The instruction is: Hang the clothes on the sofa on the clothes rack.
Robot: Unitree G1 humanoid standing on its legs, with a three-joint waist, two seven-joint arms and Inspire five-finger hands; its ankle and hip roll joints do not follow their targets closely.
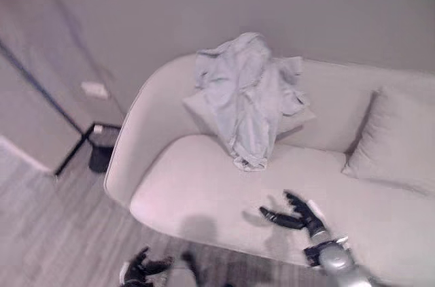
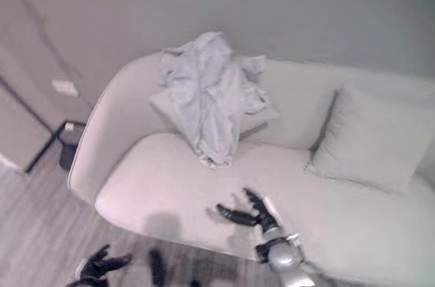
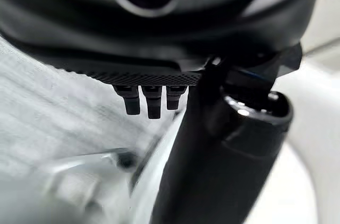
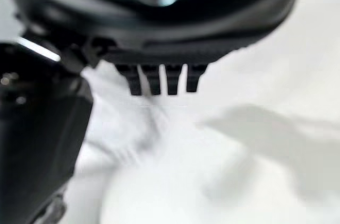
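Observation:
A pale blue-grey garment (image 1: 249, 93) lies crumpled over a cushion on the white sofa (image 1: 204, 192), draped down from the backrest onto the seat. My right hand (image 1: 301, 217) hovers over the seat's front part, below and to the right of the garment, fingers spread and straight, holding nothing. Its fingers (image 4: 159, 78) show straight over the white seat in the right wrist view. My left hand (image 1: 141, 268) hangs low in front of the sofa over the floor, fingers loosely spread; its fingers (image 3: 153, 101) hold nothing.
A light cushion (image 1: 394, 139) leans on the sofa's right side. A dark metal frame (image 1: 71, 151) and a small dark bin (image 1: 100, 156) stand on the wooden floor left of the sofa, by the wall.

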